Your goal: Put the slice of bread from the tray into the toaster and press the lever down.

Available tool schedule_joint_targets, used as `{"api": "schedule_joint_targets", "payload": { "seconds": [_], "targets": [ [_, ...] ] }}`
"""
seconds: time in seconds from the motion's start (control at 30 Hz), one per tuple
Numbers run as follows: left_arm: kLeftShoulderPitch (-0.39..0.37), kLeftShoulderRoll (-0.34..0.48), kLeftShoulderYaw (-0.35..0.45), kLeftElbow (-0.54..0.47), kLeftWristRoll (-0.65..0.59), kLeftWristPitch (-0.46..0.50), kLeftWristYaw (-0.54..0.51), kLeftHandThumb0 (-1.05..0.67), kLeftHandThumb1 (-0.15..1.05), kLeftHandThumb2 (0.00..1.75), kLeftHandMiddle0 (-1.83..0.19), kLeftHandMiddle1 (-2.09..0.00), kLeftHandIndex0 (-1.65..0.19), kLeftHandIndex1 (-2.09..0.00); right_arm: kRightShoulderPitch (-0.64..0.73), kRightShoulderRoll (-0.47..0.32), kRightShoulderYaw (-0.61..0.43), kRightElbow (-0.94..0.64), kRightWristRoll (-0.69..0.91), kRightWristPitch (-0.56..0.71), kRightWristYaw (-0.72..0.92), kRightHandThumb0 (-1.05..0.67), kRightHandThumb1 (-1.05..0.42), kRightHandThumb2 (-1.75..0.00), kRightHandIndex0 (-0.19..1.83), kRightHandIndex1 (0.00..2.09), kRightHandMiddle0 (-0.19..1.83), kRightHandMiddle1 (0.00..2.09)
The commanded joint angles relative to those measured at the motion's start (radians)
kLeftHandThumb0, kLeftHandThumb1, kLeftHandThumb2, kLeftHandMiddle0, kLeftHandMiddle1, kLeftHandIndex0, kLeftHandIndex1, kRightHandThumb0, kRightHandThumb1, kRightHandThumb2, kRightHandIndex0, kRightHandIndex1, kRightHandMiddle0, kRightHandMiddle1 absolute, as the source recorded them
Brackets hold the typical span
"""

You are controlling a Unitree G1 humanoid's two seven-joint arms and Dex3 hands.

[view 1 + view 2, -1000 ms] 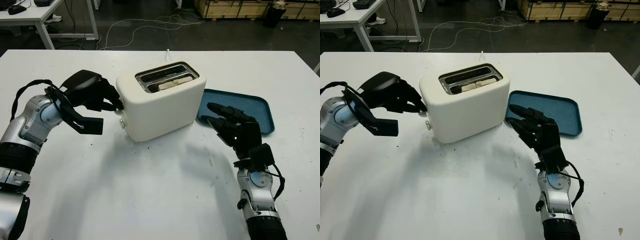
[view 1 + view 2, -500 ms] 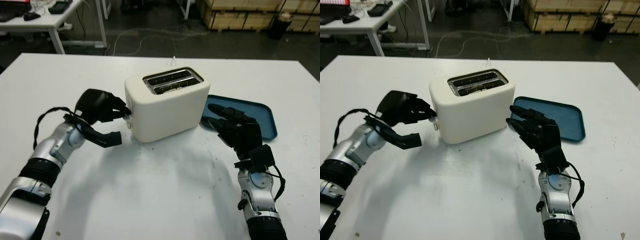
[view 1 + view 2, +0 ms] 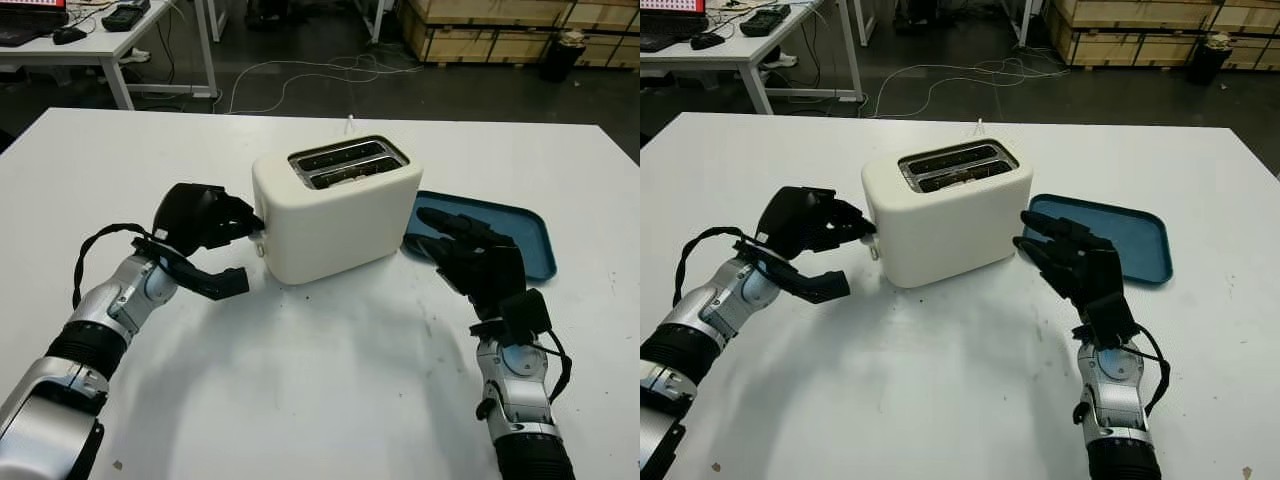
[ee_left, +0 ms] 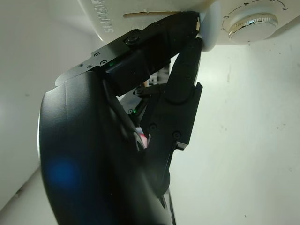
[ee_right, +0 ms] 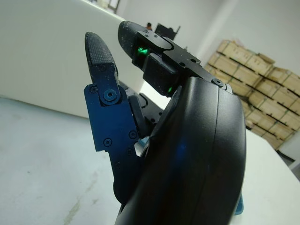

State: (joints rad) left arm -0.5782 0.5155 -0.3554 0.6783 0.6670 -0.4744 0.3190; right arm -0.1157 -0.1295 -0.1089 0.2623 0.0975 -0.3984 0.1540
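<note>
Left wrist view is showing the left hand (image 4: 187,89) curling fingertips onto the lever (image 4: 209,28) of the toaster (image 3: 335,208), gripping nothing; slipping off risks the bread (image 3: 350,180) popping up. Right hand (image 3: 475,265), open, is hovering beside the tray (image 3: 500,225).

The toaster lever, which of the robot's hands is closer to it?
Left. The left hand has its fingers on the lever at the toaster's end; the right hand is open by the opposite end.
</note>
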Motion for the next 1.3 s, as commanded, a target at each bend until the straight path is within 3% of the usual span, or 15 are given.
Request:
{"api": "schedule_joint_targets", "payload": {
  "seconds": [0.0, 0.13, 0.23, 0.33, 0.43, 0.57, 0.63, 1.27],
  "targets": [
    [0.073, -0.119, -0.16, 0.045, 0.086, 0.018, -0.114, -0.15, 0.91, 0.01, -0.9, -0.97, -1.17, 0.0, 0.002, 0.003, 0.001, -0.004, -0.006, -0.005, -0.005, -0.45, -0.87, 0.0, 1.13, 0.0, 1.03, 0.0],
    [0.05, -0.093, -0.135, 0.016, 0.038, -0.017, -0.151, -0.16, 0.89, 0.0, -0.89, -0.93, -1.17, -0.01, 0.0, 0.001, -0.001, 0.001, -0.002, -0.009, -0.001, -0.46, -0.86, 0.0, 1.13, 0.0, 1.03, 0.0],
    [0.041, -0.086, -0.091, -0.046, -0.054, -0.031, -0.188, -0.11, 0.78, 0.0, -0.88, -1.33, -1.24, -0.03, -0.001, -0.001, -0.003, 0.004, -0.004, -0.011, -0.002, -0.46, -0.86, 0.0, 1.13, 0.01, 1.04, 0.0],
    [0.069, -0.106, -0.065, -0.146, -0.131, 0.031, -0.234, -0.12, 0.73, 0.0, -0.9, -1.43, -1.28, -0.05, -0.002, -0.002, -0.004, 0.008, 0.003, -0.011, 0.005, -0.45, -0.86, 0.0, 1.13, 0.0, 1.03, 0.0],
    [0.112, -0.173, -0.083, -0.117, -0.184, 0.095, -0.274, -0.1, 0.74, 0.01, -0.93, -1.32, -1.29, -0.05, -0.003, -0.004, -0.004, 0.012, -0.001, -0.016, 0.005, -0.45, -0.86, 0.0, 1.13, 0.0, 1.03, 0.0],
    [0.131, -0.249, -0.145, 0.04, -0.164, 0.16, -0.276, -0.08, 0.81, 0.0, -1.0, -0.71, -1.24, -0.01, -0.004, -0.007, -0.006, 0.014, 0.003, -0.013, 0.01, -0.46, -0.86, 0.0, 1.14, 0.01, 1.04, 0.0],
    [0.144, -0.258, -0.158, 0.069, -0.159, 0.154, -0.267, -0.06, 0.8, 0.0, -1.04, -0.62, -1.25, -0.02, -0.006, -0.009, -0.008, 0.019, 0.01, -0.016, 0.016, -0.46, -0.86, 0.0, 1.14, 0.01, 1.04, 0.0],
    [0.166, -0.251, -0.179, 0.073, -0.146, 0.12, -0.23, -0.1, 0.83, 0.0, -1.05, -0.62, -1.24, -0.01, -0.005, -0.014, -0.003, 0.011, -0.008, 0.001, 0.011, -0.45, -0.86, 0.0, 1.14, 0.0, 1.04, 0.0]
  ]
}}
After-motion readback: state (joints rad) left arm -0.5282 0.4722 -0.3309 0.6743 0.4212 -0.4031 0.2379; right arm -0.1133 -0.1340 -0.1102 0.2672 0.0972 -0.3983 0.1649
